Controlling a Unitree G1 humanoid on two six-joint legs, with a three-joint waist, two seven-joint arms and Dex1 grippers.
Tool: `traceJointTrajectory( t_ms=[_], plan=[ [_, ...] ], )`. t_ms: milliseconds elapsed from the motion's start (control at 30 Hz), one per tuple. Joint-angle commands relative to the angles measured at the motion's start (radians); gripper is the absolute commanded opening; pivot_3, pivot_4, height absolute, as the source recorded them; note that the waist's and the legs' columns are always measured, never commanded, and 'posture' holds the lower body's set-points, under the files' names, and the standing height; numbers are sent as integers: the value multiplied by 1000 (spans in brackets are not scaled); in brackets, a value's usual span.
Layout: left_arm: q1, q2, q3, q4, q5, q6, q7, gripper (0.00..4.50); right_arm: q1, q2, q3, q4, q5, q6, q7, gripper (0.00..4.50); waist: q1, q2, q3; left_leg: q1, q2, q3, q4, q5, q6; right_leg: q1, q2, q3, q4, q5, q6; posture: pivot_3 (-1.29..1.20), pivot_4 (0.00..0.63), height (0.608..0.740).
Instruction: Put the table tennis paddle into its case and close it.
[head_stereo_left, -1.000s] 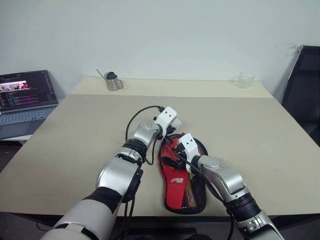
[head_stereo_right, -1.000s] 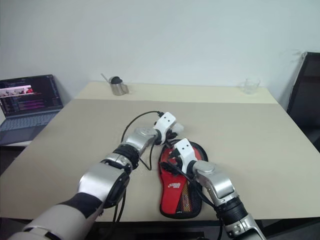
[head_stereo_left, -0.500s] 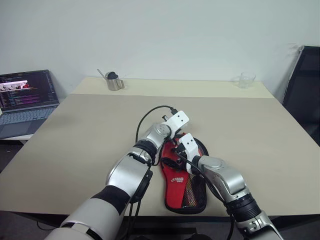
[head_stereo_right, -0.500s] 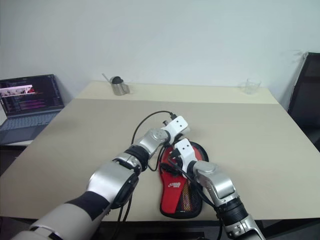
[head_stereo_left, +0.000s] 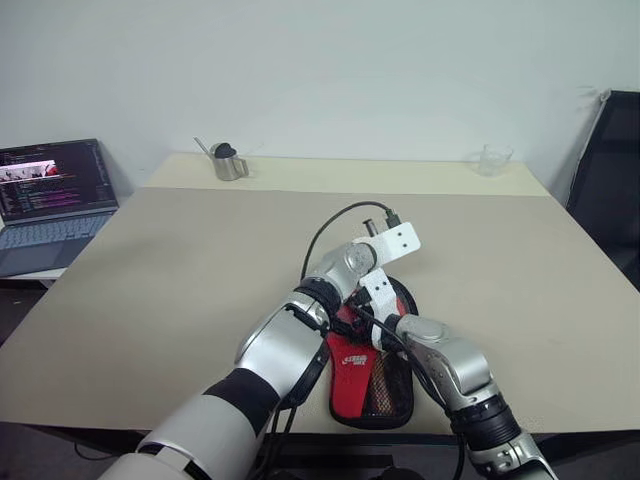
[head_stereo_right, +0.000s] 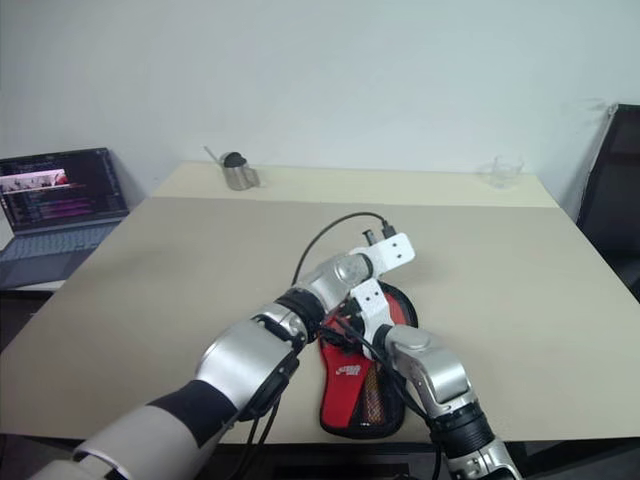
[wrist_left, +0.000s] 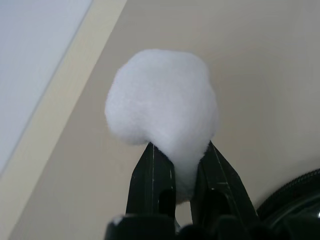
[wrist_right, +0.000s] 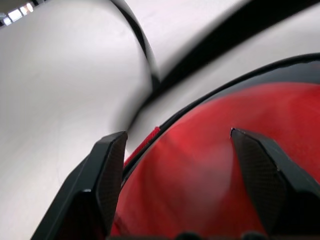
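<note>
Here I am over the wide beige table (head_stereo_left: 150, 280), and right below my wrists, near its front edge, lies the case (head_stereo_left: 372, 418), black-rimmed, flat on the tabletop with its narrow end toward me. Red shows through its clear side, and I take that for the table tennis paddle (wrist_right: 200, 170) lying inside, though I can't separate rubber from the case's red panel for certain. My right gripper (wrist_right: 179, 136) hangs over that red face with its fingers spread wide and nothing between them; whether they press on it, I can't tell. My left gripper (wrist_left: 181, 147) is clenched on a soft white lump (wrist_left: 162, 95), just past the case's round end. As for handling, I'd say the paddle is light and stiff, its rubber grippy, so the handle is the place to take it. The fabric case looks floppy, so I'd pin it flat by its rim and work the zip by its pull.
</note>
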Motion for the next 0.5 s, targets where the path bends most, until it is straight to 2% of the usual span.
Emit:
traceJointTrajectory(
  t_ms=[33,300,467,500],
  plan=[
    [-11,-88,-32,-32,23,-70,6,98,18,19,27,31,7,47,-6,3620,0,0,0,0,0,0,0,0,0,0,0,0,0,0,0,0,150,740],
    [23,-149,-50,-36,39,-97,-15,98,36,30,28,16,3,51,-12,3620,1,1,-2,0,0,0,-1,0,0,1,0,0,-2,0,0,0,150,740],
    [31,-160,-16,-30,7,-13,-68,98,37,30,24,14,2,52,-10,3620,1,1,-3,1,-1,0,-1,0,0,1,0,-1,-2,0,0,0,150,740],
    [33,-155,-12,-31,3,-8,-76,448,36,29,23,16,1,50,-9,3620,1,1,-3,1,-1,0,-1,0,0,1,0,-1,-2,0,0,0,150,740]
  ],
)
